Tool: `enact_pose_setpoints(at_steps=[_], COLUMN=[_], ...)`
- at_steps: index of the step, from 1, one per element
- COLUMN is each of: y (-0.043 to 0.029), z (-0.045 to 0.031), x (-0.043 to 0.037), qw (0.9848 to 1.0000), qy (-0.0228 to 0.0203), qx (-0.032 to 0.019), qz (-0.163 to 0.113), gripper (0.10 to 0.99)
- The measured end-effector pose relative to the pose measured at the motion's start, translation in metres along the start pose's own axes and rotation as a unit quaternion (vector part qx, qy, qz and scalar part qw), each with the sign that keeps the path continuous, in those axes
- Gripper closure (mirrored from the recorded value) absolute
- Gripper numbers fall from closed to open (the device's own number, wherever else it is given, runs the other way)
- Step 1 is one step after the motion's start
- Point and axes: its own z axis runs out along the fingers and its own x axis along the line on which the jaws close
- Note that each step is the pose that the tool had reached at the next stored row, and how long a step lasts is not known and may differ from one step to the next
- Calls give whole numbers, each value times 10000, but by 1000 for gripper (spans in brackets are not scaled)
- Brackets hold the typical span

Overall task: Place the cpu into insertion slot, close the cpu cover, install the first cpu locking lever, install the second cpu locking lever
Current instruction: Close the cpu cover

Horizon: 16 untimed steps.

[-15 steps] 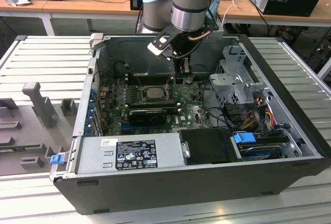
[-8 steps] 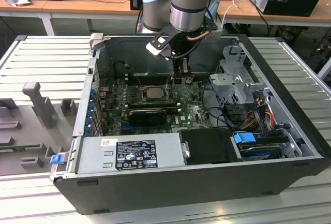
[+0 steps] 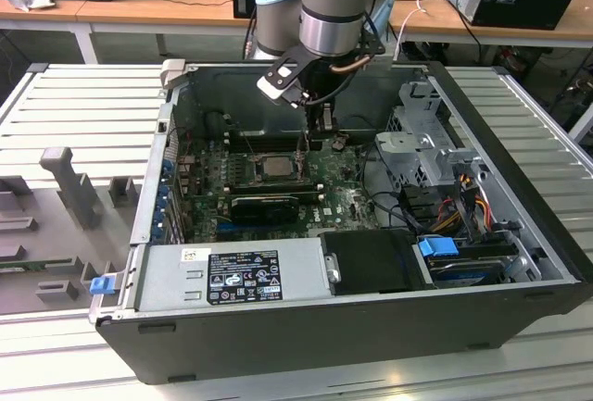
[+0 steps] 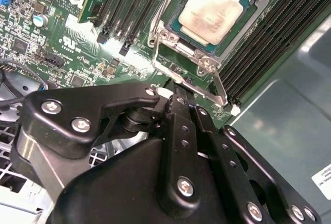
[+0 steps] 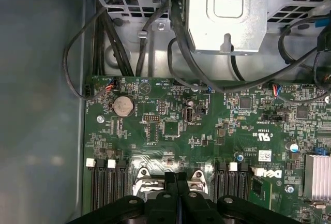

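Closest to the lens in the second wrist view, the gripper (image 4: 173, 88) has its tips down at the near corner of the insertion slot (image 4: 161, 36), right by a locking lever (image 4: 219, 87). In the first wrist view the black fingers (image 5: 184, 182) are drawn together with only a seam between them. Whether the tips press on the lever wire or merely sit beside it I cannot tell from these angles.

The likeliest trouble, I judge, is the sprung wire slipping off such narrow tips and snapping upward. A push that wanders sideways could scrape the green board (image 5: 170, 110) or the memory slots (image 4: 139, 6) that flank the socket. A lever that misses its hook would leave the cover loose on the chip.

The cpu (image 4: 212, 9) sits flat in the slot, silver top up. The cpu cover (image 4: 202, 57) lies down around it as a frame.

The open computer case (image 3: 352, 327) holds the board on its floor and a grey power supply (image 3: 232, 276) along the near wall. A metal drive cage (image 3: 422, 132) stands toward the exterior view's right, with cables (image 3: 468, 188) bundled beside it. A long black expansion card (image 3: 264, 205) lies just in front of the socket.
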Motion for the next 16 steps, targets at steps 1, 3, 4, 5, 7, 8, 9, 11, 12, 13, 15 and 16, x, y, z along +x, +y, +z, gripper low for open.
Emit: enact_pose_setpoints(at_steps=[1,3,4,5,7,8,9,11,12,13,15,16], y=[-5,-11,-17,-26,-52,-58,-65,-83,-94,-110,-137,-144], z=[0,0,0,0,0,-1,-1,-1,-1,-1,0,9], x=[0,0,1,1,2,2,2,3,3,3,4,5], qw=[10000,10000,10000,10000,10000,10000,10000,10000,10000,10000,10000,10000], qy=[0,0,0,0,0,0,0,0,0,0,0,1], qx=[0,0,0,0,0,0,0,0,0,0,0,-1], qz=[0,0,0,0,0,0,0,-1,-1,0,0,0], gripper=[980,980,980,980,980,980,980,980,980,980,980,980])
